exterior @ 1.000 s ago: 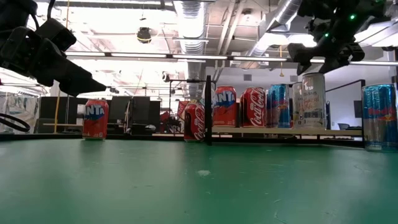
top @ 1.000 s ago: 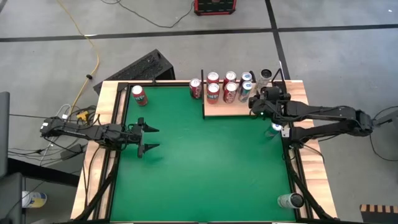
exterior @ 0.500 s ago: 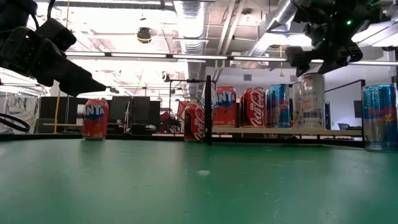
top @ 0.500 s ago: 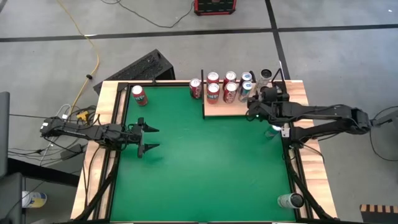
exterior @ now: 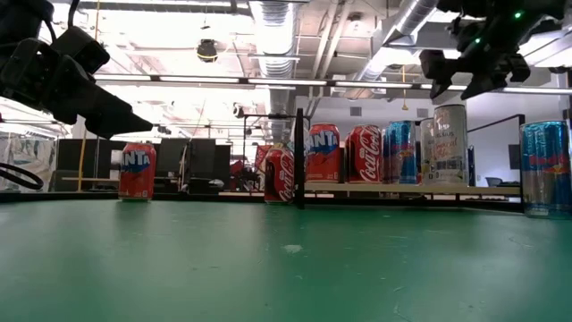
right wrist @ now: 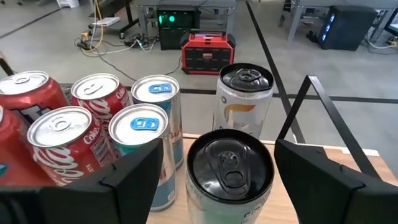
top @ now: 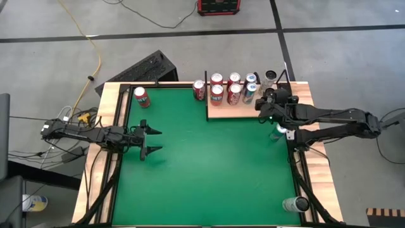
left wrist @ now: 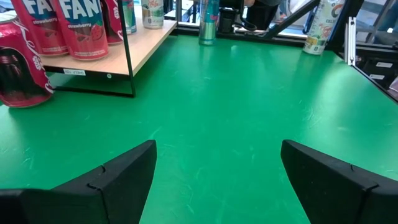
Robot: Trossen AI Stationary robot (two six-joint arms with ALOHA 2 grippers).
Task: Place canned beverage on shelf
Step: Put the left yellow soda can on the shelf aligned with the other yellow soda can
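The shelf (top: 228, 113), a pale wood board with thin black posts, lies at the table's far right and holds several upright cans. One is a white can with a black top (right wrist: 230, 168), standing on the board (exterior: 450, 143). My right gripper (exterior: 471, 76) hovers open just above it, a finger to either side of the can's top, touching nothing (right wrist: 217, 151). My left gripper (top: 152, 140) waits open over the green table's left side, nothing between its fingers (left wrist: 217, 180).
A red Fanta can (top: 142, 97) stands at the far left. A red cola can (top: 199, 90) stands on the green just left of the shelf. A blue can (exterior: 545, 168) is by the right rail and another can (top: 295, 204) at the near right corner. The green middle is bare.
My right gripper dipped slightly toward the white can, then rose a little above it, staying open. The can has stood still on the shelf.
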